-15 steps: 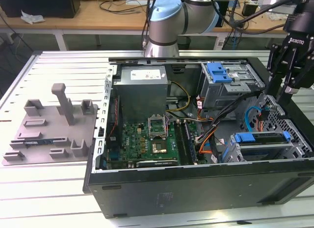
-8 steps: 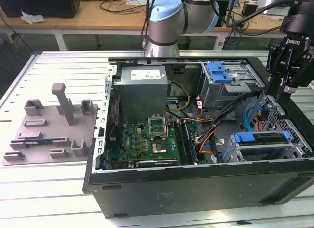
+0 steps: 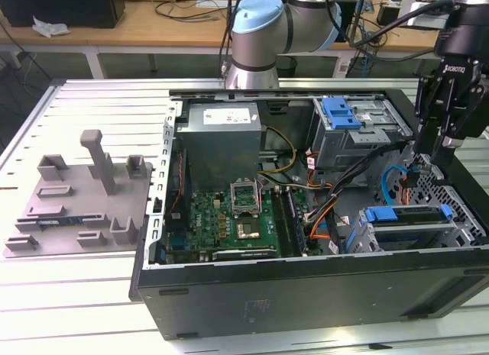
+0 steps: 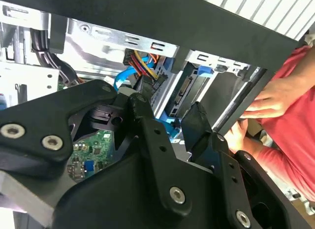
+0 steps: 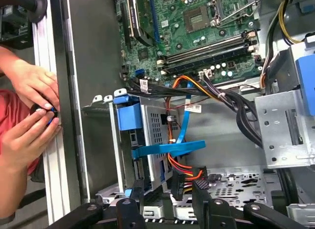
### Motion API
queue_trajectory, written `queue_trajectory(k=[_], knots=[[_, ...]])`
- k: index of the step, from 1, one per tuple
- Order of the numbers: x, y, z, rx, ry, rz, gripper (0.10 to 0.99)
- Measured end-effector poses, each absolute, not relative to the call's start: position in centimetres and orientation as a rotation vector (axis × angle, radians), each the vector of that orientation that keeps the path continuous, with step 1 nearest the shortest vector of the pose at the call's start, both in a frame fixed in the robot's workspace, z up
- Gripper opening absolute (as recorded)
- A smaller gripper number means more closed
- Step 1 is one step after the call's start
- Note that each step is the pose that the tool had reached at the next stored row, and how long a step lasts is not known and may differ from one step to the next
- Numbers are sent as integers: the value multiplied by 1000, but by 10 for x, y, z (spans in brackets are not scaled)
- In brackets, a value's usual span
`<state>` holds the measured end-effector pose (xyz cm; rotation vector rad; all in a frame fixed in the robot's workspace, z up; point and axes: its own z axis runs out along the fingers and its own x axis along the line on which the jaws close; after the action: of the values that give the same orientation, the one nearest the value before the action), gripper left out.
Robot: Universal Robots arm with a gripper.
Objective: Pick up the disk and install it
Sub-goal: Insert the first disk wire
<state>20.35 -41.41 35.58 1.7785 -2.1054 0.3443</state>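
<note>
The disk [image 3: 412, 215] sits slotted in the lower drive cage at the front right of the open computer case [image 3: 306, 294], with its blue bracket [image 3: 380, 214] facing inward. In the first wrist view the blue bracket [image 5: 129, 116] shows at the cage mouth. The second wrist view shows the disk's connector end [image 4: 184, 91]. My gripper [image 3: 425, 158] hangs over the case's right side, just above and behind the cage. It is open [image 5: 167, 197], and its fingers straddle the orange-and-red power cable [image 5: 179, 177] without touching it. A blue data cable [image 5: 167, 149] runs beside the cage.
A person's hands [image 5: 29, 106] hold a small dark object beyond the case, at the table's edge. An upper grey cage with a blue latch [image 3: 341, 114], the motherboard [image 3: 237, 217] and the power supply [image 3: 221, 137] fill the case. A grey fixture [image 3: 84, 195] lies on the table at the exterior view's left.
</note>
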Motion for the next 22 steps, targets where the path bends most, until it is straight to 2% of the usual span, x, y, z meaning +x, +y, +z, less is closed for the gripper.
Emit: queue_trajectory(k=[10,12,14,22], knots=[[204,-403,344,1728,-2078,407,514],[204,-402,343,1719,-2073,418,498],[204,-399,341,1707,-2066,433,365],[204,-395,329,1670,-2048,473,365]])
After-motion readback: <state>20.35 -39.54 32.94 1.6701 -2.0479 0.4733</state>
